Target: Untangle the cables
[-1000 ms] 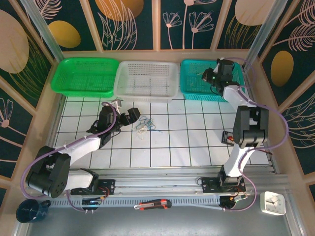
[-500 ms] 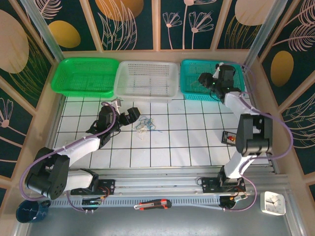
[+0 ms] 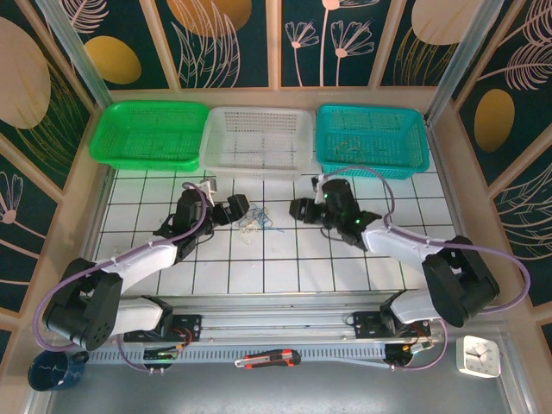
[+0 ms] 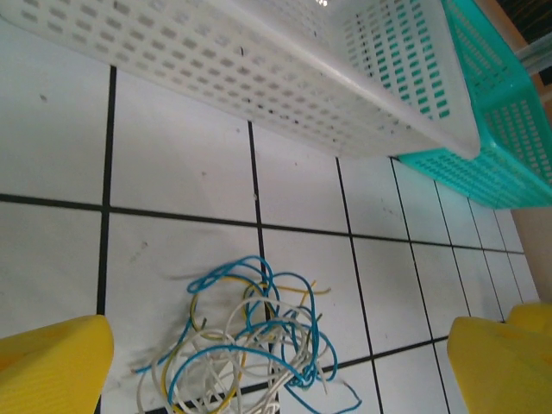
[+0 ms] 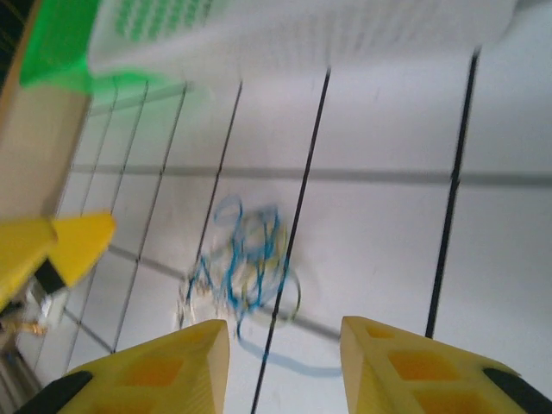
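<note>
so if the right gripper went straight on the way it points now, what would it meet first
Probably the cables, lying just ahead of the right gripper, though depth is unclear; the left gripper sits beyond them.

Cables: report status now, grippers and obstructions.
Left gripper open, empty, just left of the cables. Right gripper open, empty, to their right. Cables tangled in one heap on the table. White basket behind, apart from them.
</note>
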Motion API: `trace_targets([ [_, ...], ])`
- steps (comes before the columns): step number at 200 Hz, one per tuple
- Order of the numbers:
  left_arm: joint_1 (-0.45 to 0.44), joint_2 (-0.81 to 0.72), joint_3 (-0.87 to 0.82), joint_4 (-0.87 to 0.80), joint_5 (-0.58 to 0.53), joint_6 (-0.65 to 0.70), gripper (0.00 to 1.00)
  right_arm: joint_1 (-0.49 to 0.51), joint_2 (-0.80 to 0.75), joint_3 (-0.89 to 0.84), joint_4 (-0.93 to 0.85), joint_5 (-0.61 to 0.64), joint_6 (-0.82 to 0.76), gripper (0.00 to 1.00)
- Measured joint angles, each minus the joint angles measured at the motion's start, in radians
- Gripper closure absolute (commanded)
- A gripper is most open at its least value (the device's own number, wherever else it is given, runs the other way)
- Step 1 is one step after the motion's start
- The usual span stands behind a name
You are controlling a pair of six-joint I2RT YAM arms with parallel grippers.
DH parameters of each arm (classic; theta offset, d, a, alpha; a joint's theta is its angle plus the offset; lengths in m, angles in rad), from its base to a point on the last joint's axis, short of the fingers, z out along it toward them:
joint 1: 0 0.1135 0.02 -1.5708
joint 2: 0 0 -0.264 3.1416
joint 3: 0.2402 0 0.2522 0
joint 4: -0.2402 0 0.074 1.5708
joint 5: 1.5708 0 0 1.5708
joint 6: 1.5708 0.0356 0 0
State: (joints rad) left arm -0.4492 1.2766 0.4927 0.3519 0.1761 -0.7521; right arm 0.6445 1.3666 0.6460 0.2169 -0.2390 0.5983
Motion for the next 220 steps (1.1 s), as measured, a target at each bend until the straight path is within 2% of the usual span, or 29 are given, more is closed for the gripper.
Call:
trace_targets([
  [30,-0.012,0.002,-0.008,-0.001,-0.003,0.0,0.01,0.112,-0.015,-0.098,0.101,0.033,0.162,0.53],
  [41,-0.014,0.008,-0.008,-0.001,-0.005,0.0,0.01,0.148,-0.015,-0.105,0.125,0.053,0.206,0.49],
  [70,-0.026,0.027,-0.008,-0.016,-0.024,0.006,0.01,0.22,0.0,-0.105,0.212,0.105,0.316,0.44],
  [152,-0.043,0.069,-0.008,-0.051,-0.073,0.042,0.01,0.238,0.126,-0.154,0.402,0.141,0.531,0.41],
  [220,-0.048,0.088,-0.008,-0.05,-0.073,0.042,0.01,0.246,0.231,-0.178,0.551,0.133,0.639,0.41],
])
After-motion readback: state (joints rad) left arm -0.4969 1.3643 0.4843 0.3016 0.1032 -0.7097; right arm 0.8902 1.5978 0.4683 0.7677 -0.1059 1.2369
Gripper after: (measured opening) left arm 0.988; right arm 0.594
